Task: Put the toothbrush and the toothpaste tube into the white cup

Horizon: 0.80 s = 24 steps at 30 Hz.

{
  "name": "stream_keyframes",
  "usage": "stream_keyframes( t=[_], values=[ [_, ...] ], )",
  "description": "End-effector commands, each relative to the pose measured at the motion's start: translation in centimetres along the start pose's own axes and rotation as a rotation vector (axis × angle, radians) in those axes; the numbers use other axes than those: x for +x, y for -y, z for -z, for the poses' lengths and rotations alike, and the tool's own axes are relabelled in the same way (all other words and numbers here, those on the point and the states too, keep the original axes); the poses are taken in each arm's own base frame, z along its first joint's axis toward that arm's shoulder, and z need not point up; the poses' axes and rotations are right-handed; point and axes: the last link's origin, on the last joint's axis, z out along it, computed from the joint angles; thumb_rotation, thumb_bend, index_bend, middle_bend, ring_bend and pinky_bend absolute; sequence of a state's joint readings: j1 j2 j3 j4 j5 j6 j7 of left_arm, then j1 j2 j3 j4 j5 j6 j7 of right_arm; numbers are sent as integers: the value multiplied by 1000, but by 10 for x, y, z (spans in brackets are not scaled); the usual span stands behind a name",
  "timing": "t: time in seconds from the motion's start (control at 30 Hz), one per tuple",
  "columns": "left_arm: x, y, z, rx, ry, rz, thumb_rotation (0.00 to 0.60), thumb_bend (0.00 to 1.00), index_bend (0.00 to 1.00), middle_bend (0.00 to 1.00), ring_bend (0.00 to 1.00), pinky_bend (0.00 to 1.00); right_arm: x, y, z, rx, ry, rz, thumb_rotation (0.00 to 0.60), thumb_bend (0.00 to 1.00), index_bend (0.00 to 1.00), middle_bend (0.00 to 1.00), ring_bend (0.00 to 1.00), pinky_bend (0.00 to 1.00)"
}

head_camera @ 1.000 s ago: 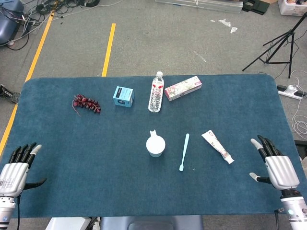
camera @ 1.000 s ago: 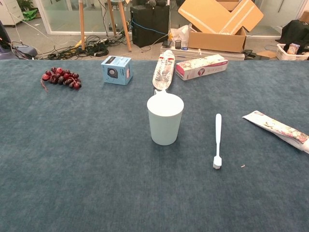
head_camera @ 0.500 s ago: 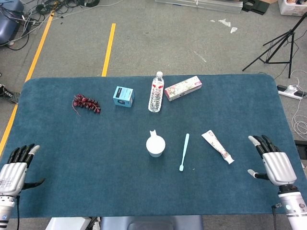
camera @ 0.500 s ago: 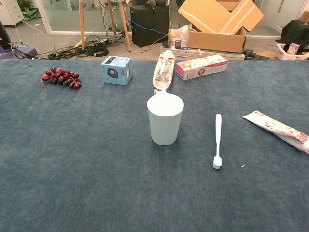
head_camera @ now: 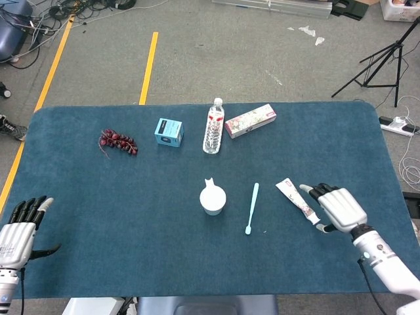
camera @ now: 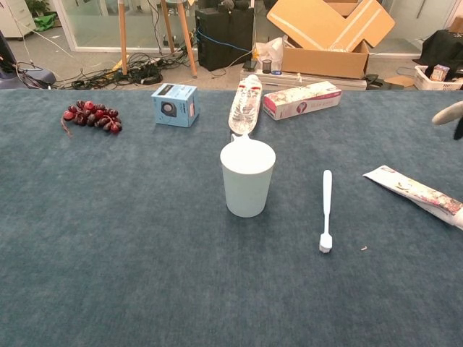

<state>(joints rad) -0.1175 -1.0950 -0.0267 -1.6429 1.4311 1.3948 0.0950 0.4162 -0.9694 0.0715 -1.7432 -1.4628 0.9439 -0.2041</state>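
On the blue felt-covered worktop (head_camera: 98, 216) I count seven loose things, one of each kind. Near the middle stands one white plastic cup (head_camera: 212, 199) (camera: 247, 178), upright with its mouth open and nothing showing inside it. Just to its right lies one pale blue toothbrush (head_camera: 252, 207) (camera: 326, 210), flat on the cloth and apart from the cup, its head toward the near edge. Further right lies one white toothpaste tube with a floral print (head_camera: 297, 200) (camera: 417, 193), slanted, its cap end toward the near right corner. My right hand (head_camera: 333, 206) hovers over the cap end of that tube with fingers spread and nothing in it; whether the fingertips touch the tube I cannot tell. In the chest view only one of its fingertips (camera: 448, 113) shows at the right border. My left hand (head_camera: 20, 230) sits at the near left corner, fingers apart, holding nothing. Along the far edge are one bunch of dark red grapes (head_camera: 117, 141) (camera: 92, 115), one small light blue box (head_camera: 168, 132) (camera: 173, 104), one clear plastic water bottle (head_camera: 212, 126) (camera: 245, 103) and one long floral carton (head_camera: 250, 120) (camera: 302, 99).
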Motion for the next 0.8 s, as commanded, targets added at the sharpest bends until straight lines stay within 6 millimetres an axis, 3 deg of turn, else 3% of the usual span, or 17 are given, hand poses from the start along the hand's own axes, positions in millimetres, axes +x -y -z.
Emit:
stream_keyframes(
  t=[0.03,0.17,0.27,0.43,0.57,0.67,0.8],
  values=[
    [2,2,1,8,-8,-2,600,0,37,86,41,32,5,11,-17,55,30,-11,600,24,209,160,95,304],
    [4,3,3,17,-18,1,600,0,49,86,41,33,4,21,-31,109,80,-41,600,135,216,133,56,267],
    [5,5,4,23,-18,0,600,0,51,86,41,33,5,26,-39,138,112,-43,600,271,216,215,114,305],
    [5,6,6,31,-16,-4,600,0,53,87,41,38,7,37,-50,179,143,-13,600,479,216,629,528,649],
    [7,7,7,41,-21,-5,600,0,55,90,42,55,6,48,-59,208,183,0,600,636,216,847,732,855],
    [9,8,9,45,-27,-7,600,0,57,97,45,75,3,56,-64,225,203,-3,600,722,226,955,835,922],
    [11,10,11,55,-33,-7,600,0,58,103,45,81,-2,66,-70,245,238,-13,600,836,241,1000,932,987]
  ],
)
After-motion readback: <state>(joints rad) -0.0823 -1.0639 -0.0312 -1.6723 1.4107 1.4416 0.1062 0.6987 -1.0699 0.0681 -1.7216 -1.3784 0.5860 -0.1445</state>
